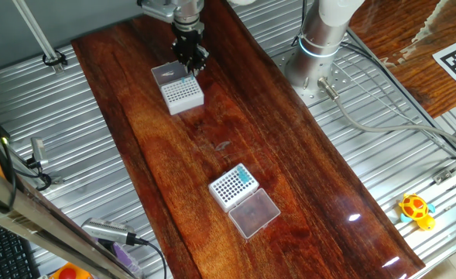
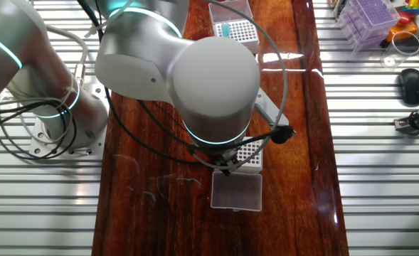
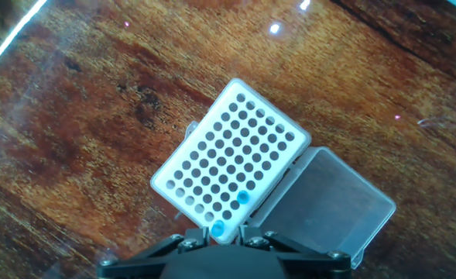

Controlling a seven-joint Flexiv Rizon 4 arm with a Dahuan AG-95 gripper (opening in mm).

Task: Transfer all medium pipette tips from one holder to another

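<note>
- at the left of the one fixed view, your gripper (image 1: 190, 56) hangs over the lid-side edge of the source rack (image 1: 184, 93). its frosted lid (image 1: 166, 74) lies open on the desk (image 1: 158, 170), touching the rack.
- in the hand view you see only two medium pipette tips (image 3: 243, 198) in that rack. one sits right between the gripper fingers at the rack's near edge. the other is just up and to the right of it, about three holes further along the lid-side edge. every other hole looks empty.
- the tip at the fingers stands in its hole, so its long axis seems to run along the fingers. judge a straight lift as the way to clear it.
- you cannot tell from these views whether the jaws pinch that tip or merely straddle it.
- further right and well apart, the second rack (image 1: 231, 187) carries a cluster of teal tips in one corner. its clear lid (image 1: 255, 213) lies open just beside it.
</note>
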